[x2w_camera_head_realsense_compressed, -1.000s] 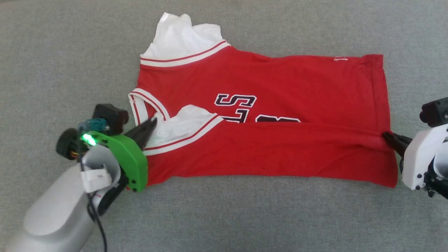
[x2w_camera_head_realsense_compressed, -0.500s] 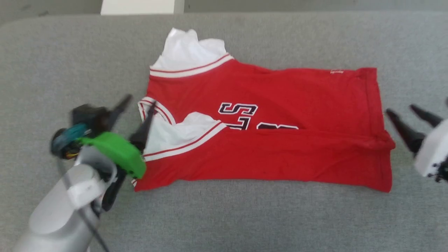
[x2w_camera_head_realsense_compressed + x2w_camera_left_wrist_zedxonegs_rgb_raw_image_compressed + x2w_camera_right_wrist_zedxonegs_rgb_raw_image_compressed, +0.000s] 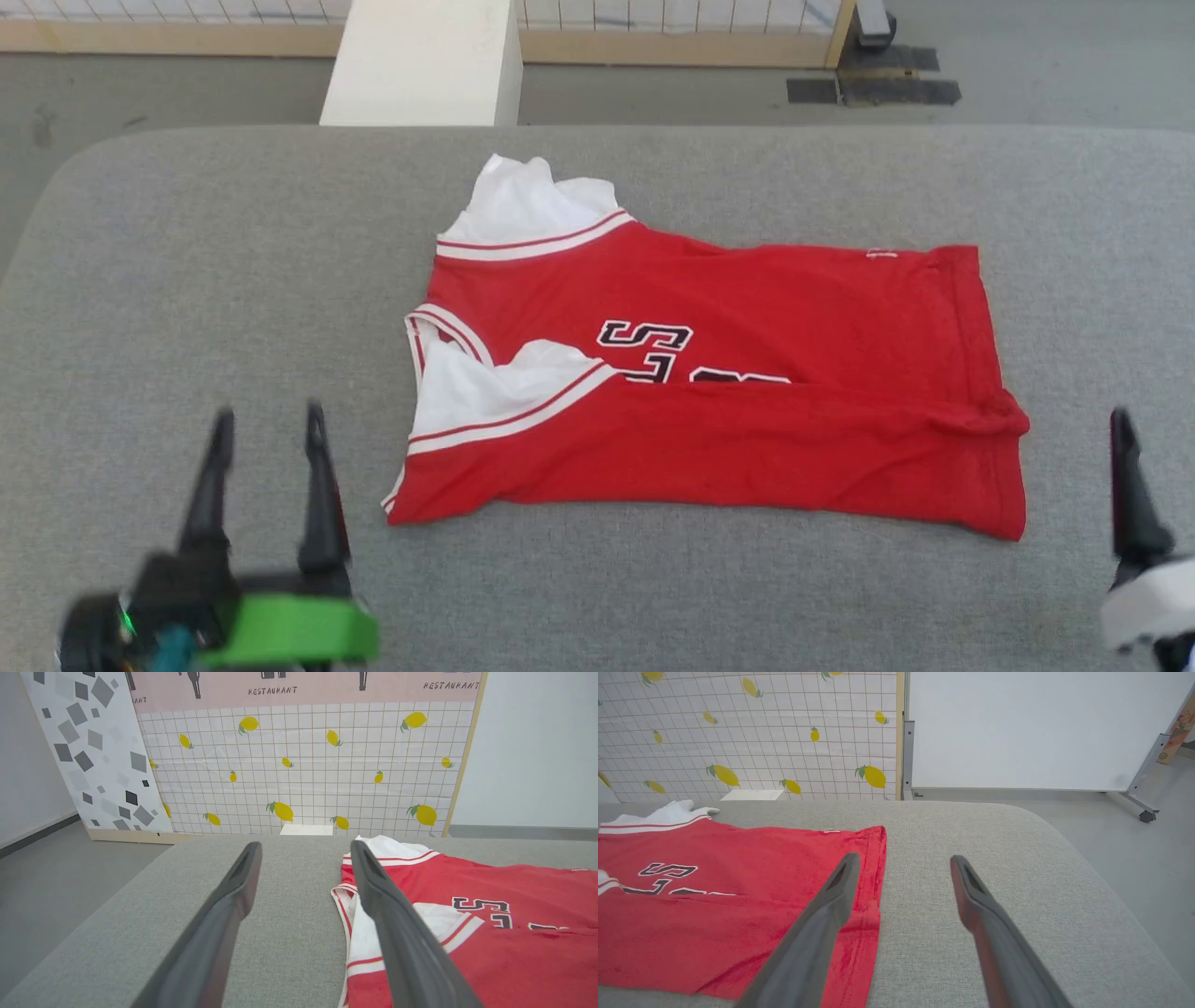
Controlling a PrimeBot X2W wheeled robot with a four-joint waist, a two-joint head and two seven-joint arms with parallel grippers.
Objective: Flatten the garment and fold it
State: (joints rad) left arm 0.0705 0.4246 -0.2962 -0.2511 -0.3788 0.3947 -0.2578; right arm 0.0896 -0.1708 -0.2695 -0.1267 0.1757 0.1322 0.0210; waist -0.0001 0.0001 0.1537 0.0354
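so both grippers are wide open, holding nothing. The left gripper (image 3: 269, 415) and right gripper (image 3: 904, 858) sit off either end of the shirt (image 3: 709, 420), which lies on the desk (image 3: 187, 280) between them, a bit ahead of each and not touching. The near long edge looks already folded over, it cuts across the lettering (image 3: 644, 336). My guess is the far half goes next: pinch both far corners together, keep it taut, and tuck in that white sleeve (image 3: 532, 201) first or it'll bunch. Head view gives the whole outline and fold line, while the right wrist view gets low on the hem (image 3: 873, 868), doubled up beside its left finger
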